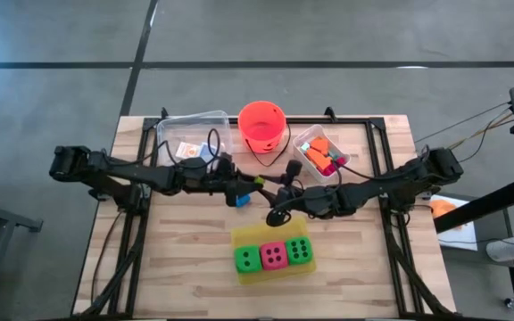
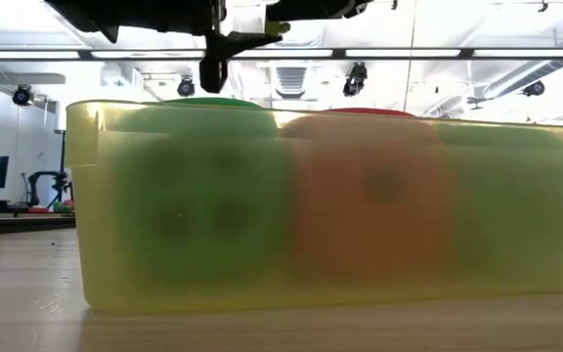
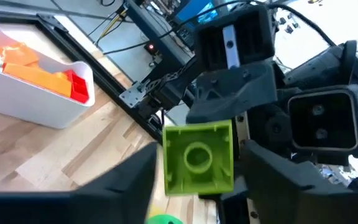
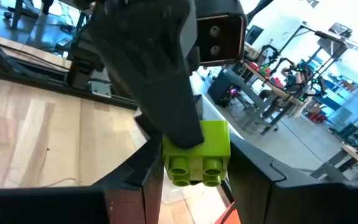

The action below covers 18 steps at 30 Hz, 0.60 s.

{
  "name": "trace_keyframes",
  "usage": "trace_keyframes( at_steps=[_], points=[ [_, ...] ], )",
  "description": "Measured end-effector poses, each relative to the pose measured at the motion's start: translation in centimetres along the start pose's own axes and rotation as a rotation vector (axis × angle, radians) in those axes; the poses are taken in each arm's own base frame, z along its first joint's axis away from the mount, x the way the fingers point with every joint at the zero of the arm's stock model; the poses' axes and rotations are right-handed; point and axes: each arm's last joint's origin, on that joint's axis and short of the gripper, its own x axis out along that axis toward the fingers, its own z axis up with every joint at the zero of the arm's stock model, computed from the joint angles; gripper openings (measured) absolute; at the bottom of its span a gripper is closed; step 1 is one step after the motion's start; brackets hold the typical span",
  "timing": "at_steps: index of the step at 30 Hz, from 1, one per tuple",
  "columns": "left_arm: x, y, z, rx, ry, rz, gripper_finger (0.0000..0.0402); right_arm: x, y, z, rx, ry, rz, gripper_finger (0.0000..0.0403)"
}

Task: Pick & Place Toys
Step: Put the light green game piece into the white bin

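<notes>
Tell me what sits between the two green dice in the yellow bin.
The pink die sits between the two green dice in the yellow bin, all three in a row; the high view shows it.

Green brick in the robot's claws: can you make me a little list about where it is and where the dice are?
Toy: small green plastic brick with studs
Where: between the left gripper and the right gripper, over the middle of the wooden table
Arms: both reach in and meet there
Dice: two green foam dice with a pink foam die between them
Dice holder: deep yellow bin
</notes>
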Motion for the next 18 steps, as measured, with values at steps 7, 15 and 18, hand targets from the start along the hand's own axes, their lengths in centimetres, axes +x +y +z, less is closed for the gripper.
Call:
trace_keyframes(
  at_steps=[7, 15, 18],
  points=[
    [0.0, 0.0, 0.0, -0.001, -0.003, -0.003, 0.0353, 0.0, 0.0, 0.0, 0.039, 0.0, 0.005, 0.0132],
    [-0.3, 0.3, -0.3, 0.038, 0.054, 0.055, 0.0385, -0.3, -1.1, -0.6, 0.081, 0.09, 0.001, 0.0132],
    [-0.7, 0.6, -0.5, 0.053, 0.095, 0.096, 0.0371, -0.8, -2.4, -0.9, 0.113, 0.155, -0.005, 0.0132]
  ],
)
